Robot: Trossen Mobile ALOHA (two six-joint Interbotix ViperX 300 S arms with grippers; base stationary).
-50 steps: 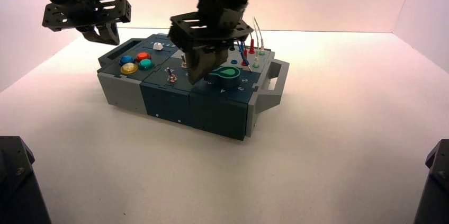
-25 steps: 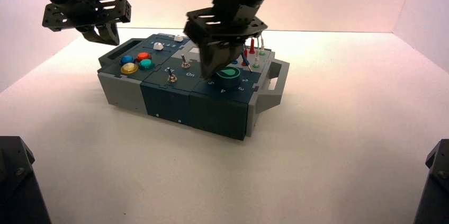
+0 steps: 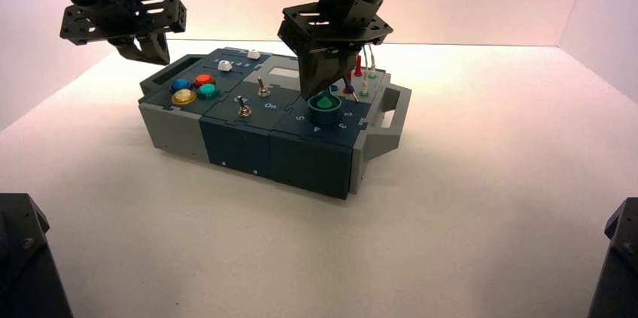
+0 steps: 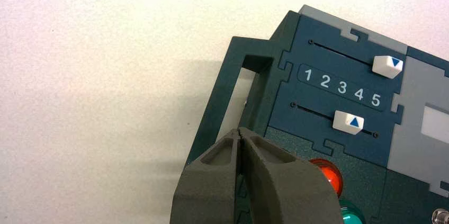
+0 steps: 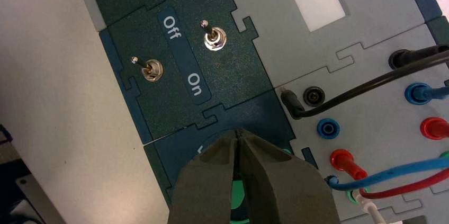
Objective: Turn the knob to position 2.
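Observation:
The green knob sits on the dark blue box at its near right corner, with small white digits around it. Position 2 lies on the knob's right side, toward the grey handle. My right gripper hangs just above the knob, pointing down, shut with nothing between its fingers. In the right wrist view the shut gripper covers most of the knob, which shows as a green strip beneath it. My left gripper is parked above the box's far left end, shut and empty.
Two metal toggle switches flank an Off/On label. Red, blue and black wires are plugged in behind the knob. Two sliders with digits 1 to 5 and coloured buttons lie at the left end. A grey handle juts out on the right.
My right gripper has moved from the knob's left side to the right, above the knob. The knob's pointed end has swung from the left toward the back.

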